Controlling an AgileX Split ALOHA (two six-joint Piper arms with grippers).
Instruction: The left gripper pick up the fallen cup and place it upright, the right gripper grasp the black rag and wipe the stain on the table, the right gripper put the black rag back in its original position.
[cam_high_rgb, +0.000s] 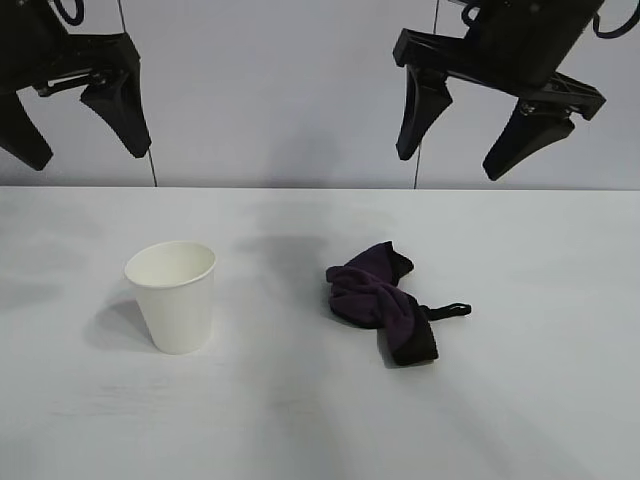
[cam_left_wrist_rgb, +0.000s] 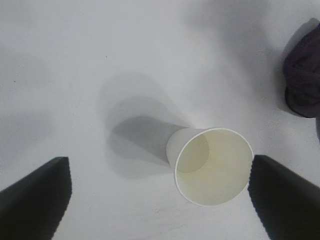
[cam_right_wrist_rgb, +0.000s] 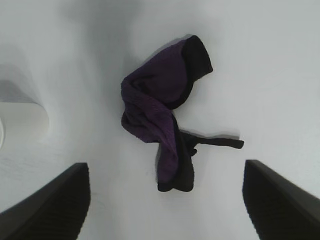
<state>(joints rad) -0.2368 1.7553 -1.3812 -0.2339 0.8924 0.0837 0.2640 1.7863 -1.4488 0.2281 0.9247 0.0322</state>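
The white paper cup (cam_high_rgb: 174, 295) stands upright on the white table (cam_high_rgb: 560, 400), left of centre; it also shows in the left wrist view (cam_left_wrist_rgb: 214, 166), empty. The black rag (cam_high_rgb: 385, 299), with purple folds and a thin loop, lies on the table right of centre, and shows in the right wrist view (cam_right_wrist_rgb: 164, 110). My left gripper (cam_high_rgb: 85, 125) hangs open and empty high above the table at the far left. My right gripper (cam_high_rgb: 468, 135) hangs open and empty high above the rag. No amber stain shows on the table.
A pale wall stands behind the table's far edge. The rag's edge shows at the side of the left wrist view (cam_left_wrist_rgb: 304, 80). The cup's side shows at the edge of the right wrist view (cam_right_wrist_rgb: 20, 125).
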